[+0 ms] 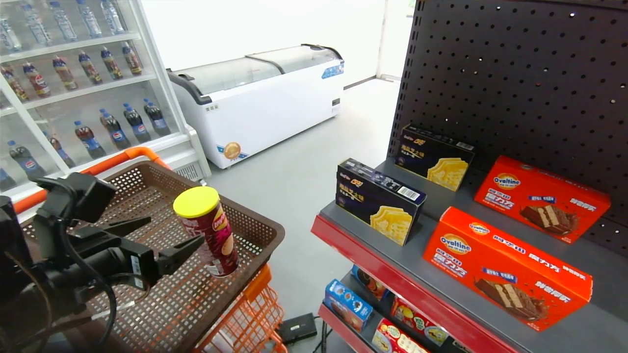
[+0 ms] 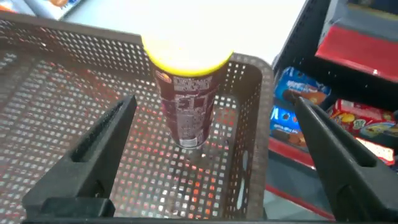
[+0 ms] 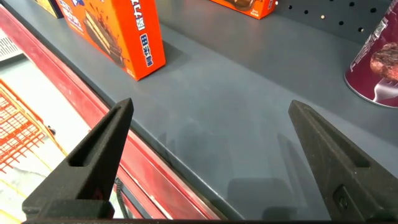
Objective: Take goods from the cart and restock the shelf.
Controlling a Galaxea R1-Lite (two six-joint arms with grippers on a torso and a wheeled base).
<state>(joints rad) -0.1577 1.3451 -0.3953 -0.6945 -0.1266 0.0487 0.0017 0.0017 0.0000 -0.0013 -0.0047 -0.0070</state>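
A maroon chip can [image 1: 210, 230] with a yellow lid stands upright in the brown perforated cart basket [image 1: 255, 223]. My left gripper [image 1: 175, 229] is open just short of the can [image 2: 188, 106], one finger on either side of its line and not touching it; the left gripper [image 2: 212, 104] has nothing between its fingers [image 2: 93, 162]. My right gripper [image 3: 211, 109] hangs open above the bare grey shelf board [image 3: 249, 106], near its red front edge. Another maroon can [image 3: 376, 62] stands on that board close to the pegboard.
The shelf [image 1: 373, 255] carries dark blue biscuit boxes [image 1: 378, 201] and orange wafer boxes [image 1: 505, 267], [image 3: 118, 31]. Lower shelves hold more goods [image 1: 346, 304]. A chest freezer [image 1: 265, 103] and a drinks fridge [image 1: 73, 73] stand behind the cart. Grey floor lies between cart and shelf.
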